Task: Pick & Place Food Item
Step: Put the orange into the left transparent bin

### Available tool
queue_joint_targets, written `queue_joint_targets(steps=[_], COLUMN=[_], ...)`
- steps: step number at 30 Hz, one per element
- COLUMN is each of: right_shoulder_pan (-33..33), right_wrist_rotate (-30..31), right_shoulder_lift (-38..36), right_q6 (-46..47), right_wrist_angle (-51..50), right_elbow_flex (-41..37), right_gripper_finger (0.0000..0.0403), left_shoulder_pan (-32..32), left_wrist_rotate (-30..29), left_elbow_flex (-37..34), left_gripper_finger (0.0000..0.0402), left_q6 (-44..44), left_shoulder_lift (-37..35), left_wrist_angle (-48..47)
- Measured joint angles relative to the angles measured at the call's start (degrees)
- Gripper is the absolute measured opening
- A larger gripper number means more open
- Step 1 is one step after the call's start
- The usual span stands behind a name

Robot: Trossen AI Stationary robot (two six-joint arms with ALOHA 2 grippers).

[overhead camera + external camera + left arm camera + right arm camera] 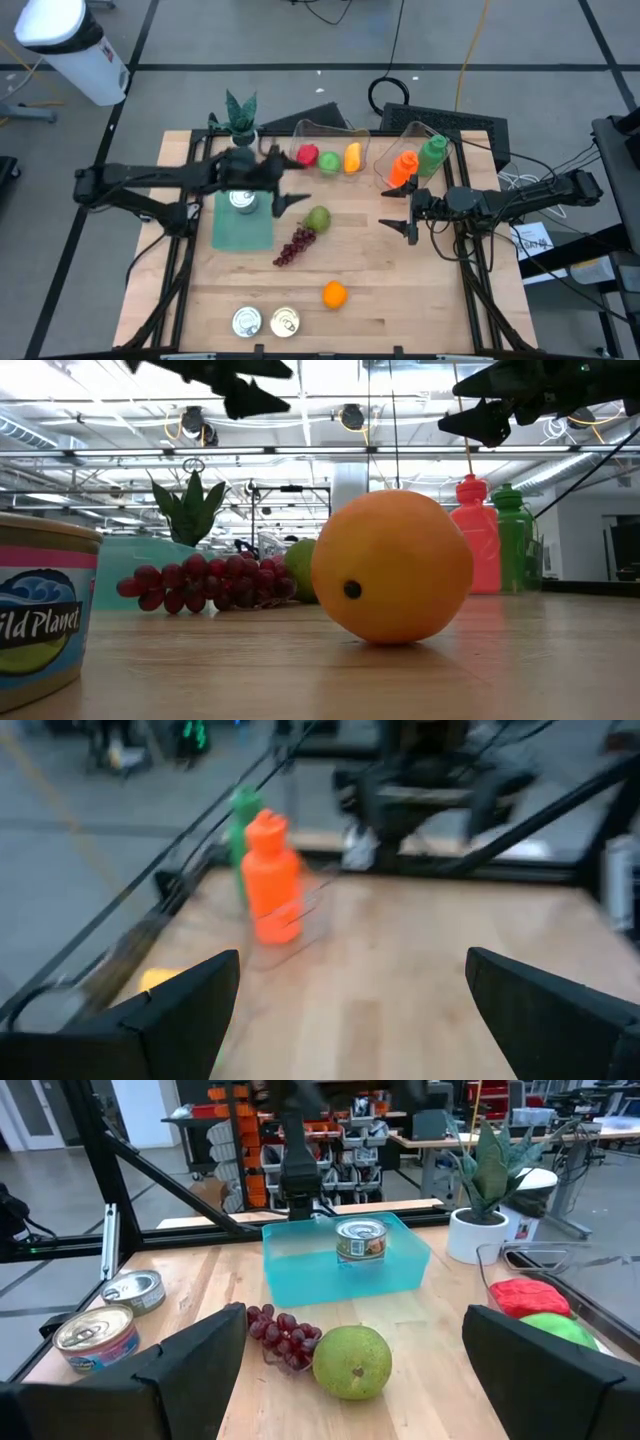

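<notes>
My left gripper (292, 180) hangs open above the table, just right of the green tray (240, 228) that carries a tin can (242, 200). My right gripper (402, 214) is open too, raised on the table's right side and facing left toward a green pear (352, 1363) and red grapes (285, 1338). Pear (317, 218) and grapes (295, 245) lie on the wood between the two grippers. An orange (334, 294) rests nearer the near edge. In the low view both grippers (250, 390) (490, 412) show high above the fruit. Neither touches anything.
A clear bin (330, 135) at the far edge holds red, green and yellow food items. Beside it stand an orange bottle (404, 166) and a green bottle (432, 154). A potted plant (240, 115) stands behind the tray. Two tin cans (247, 321) (285, 321) sit at the near edge.
</notes>
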Motion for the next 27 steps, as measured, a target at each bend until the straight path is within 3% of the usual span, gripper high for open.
queue_joint_targets(steps=[3, 9, 18, 23, 27], right_shoulder_pan=[0.07, 2.03, 12.21, 17.73, 20.35], right_wrist_rotate=[-0.46, -8.21, -13.25, -8.43, -7.11], right_shoulder_lift=[0.00, 3.14, 22.45, 32.25, 38.98], right_q6=[0.43, 2.76, -4.41, -8.21, -9.23], right_wrist_angle=[0.02, 4.54, 23.82, 19.84, 3.71], right_elbow_flex=[0.00, 0.04, 2.22, 10.80, 23.36], right_gripper_finger=[0.0357, 0.0357, 0.0355, 0.0349, 0.0352], left_shoulder_pan=[-3.45, -7.39, -8.07, -7.36, -7.13], left_wrist_rotate=[-0.13, -0.22, -2.57, -9.51, -12.63], left_elbow_flex=[-6.94, -17.09, -23.40, -24.37, -24.37], left_gripper_finger=[0.0395, 0.0395, 0.0395, 0.0395, 0.0395], left_q6=[-0.53, -3.41, -2.70, -2.48, -3.98], left_shoulder_lift=[-3.91, -12.54, -22.59, -26.21, -26.54], left_wrist_angle=[6.72, 13.02, 17.34, 15.77, 15.68])
